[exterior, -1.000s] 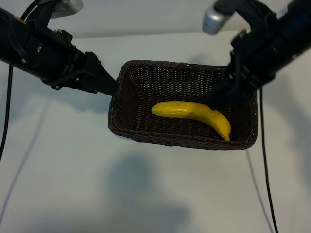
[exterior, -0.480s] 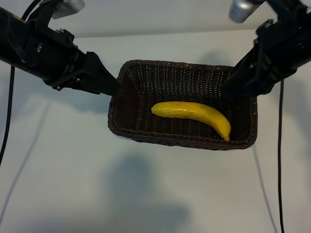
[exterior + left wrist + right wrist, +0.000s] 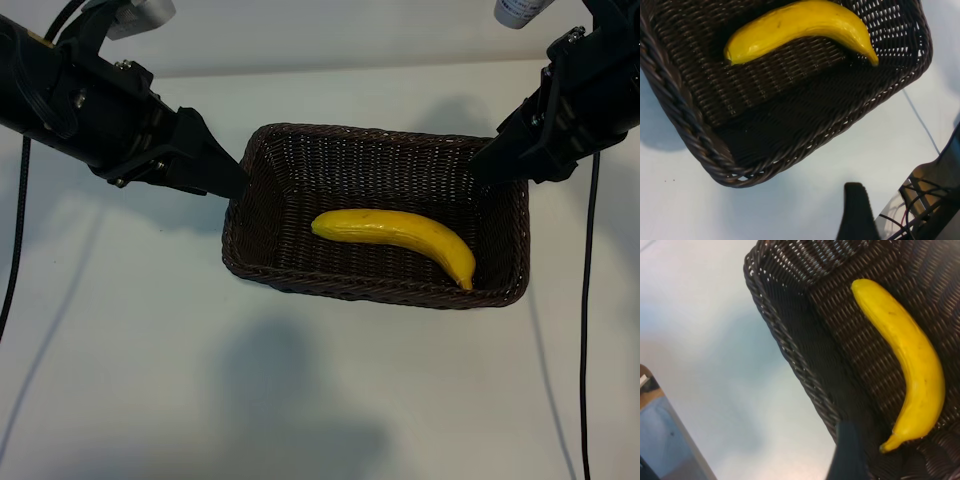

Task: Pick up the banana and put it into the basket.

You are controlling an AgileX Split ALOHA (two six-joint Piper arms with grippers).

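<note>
- My right gripper (image 3: 483, 162) has pulled back: a second ago it hung over the right half of the basket (image 3: 262, 268), close to the banana (image 3: 395, 233), and now its tip sits at the basket's far right rim, clear of the fruit.
- Its jaws stand apart and carry nothing.
- The banana has not shifted; it lies flat on the basket floor, toward the right side, its tip near the front right corner.
- I judge the placing done, with only the retreat left to finish.
- My left gripper (image 3: 228, 178) has held its place at the basket's left rim, jaws apart too; I cannot tell whether it touches the wicker.
- The exterior view alone shows both arms and the whole basket on the white table (image 3: 120, 350).
- The right wrist view adds the banana's (image 3: 905, 360) narrow end resting near the side wall (image 3: 790, 340).
- The left wrist view shows the blunt end (image 3: 740, 47) lying free on the weave, away from the corner rim (image 3: 715, 160).
</note>
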